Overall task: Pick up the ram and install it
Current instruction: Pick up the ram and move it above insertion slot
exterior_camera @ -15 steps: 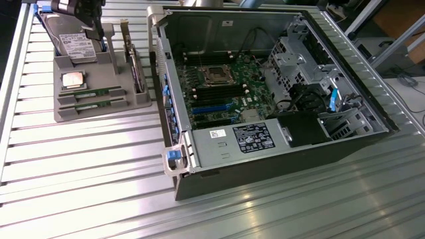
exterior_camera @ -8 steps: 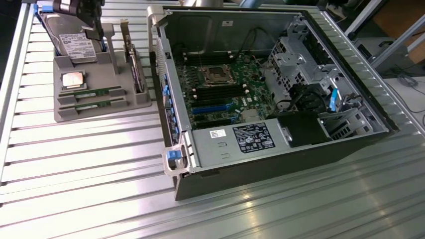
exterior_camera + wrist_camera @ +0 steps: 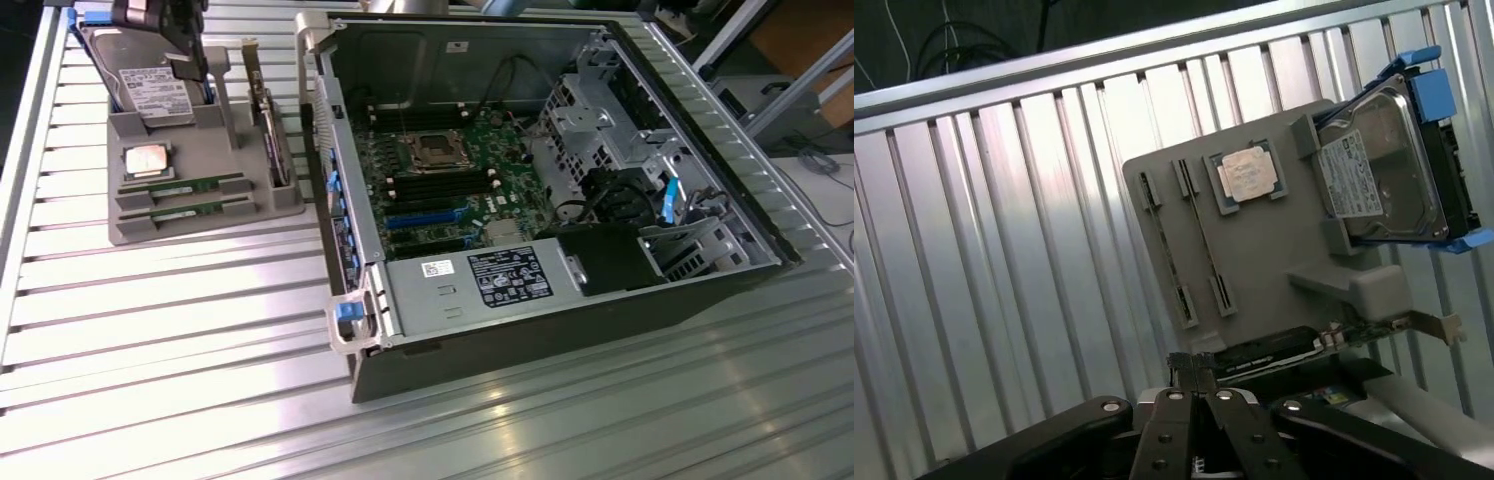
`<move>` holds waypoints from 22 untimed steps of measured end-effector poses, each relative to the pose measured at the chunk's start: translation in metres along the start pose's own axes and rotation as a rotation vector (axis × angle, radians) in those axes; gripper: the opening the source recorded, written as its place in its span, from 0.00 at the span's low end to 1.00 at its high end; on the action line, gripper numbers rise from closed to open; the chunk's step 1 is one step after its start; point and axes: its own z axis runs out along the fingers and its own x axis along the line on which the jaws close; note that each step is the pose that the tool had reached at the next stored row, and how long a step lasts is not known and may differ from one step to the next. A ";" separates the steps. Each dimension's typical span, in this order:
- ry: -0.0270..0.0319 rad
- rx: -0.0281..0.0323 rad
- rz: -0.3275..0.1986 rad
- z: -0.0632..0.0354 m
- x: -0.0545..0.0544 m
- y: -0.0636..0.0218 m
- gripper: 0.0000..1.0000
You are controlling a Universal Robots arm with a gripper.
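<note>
Two ram sticks (image 3: 180,187) (image 3: 187,210) lie in slots at the front of a grey holder (image 3: 200,150) at the exterior view's left. In the wrist view the same sticks (image 3: 1164,250) (image 3: 1206,240) stand edge-on in the holder (image 3: 1274,240). My gripper (image 3: 1194,368) is shut with nothing between its fingers. It hangs above the holder's edge by the expansion card (image 3: 1274,352), apart from both sticks. The open computer case (image 3: 534,180) shows its motherboard with black memory slots (image 3: 430,186).
The holder also carries a square silver processor (image 3: 147,160), a hard drive (image 3: 140,80) with blue rails and an upright expansion card (image 3: 274,140). Everything stands on a ribbed metal table (image 3: 174,330). The case wall (image 3: 320,150) rises right beside the holder.
</note>
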 end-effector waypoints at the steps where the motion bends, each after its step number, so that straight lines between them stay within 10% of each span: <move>1: 0.0003 -0.0002 -0.007 0.0000 0.000 0.0000 0.10; 22: 0.0081 -0.0045 -0.182 0.0001 0.000 0.0000 0.10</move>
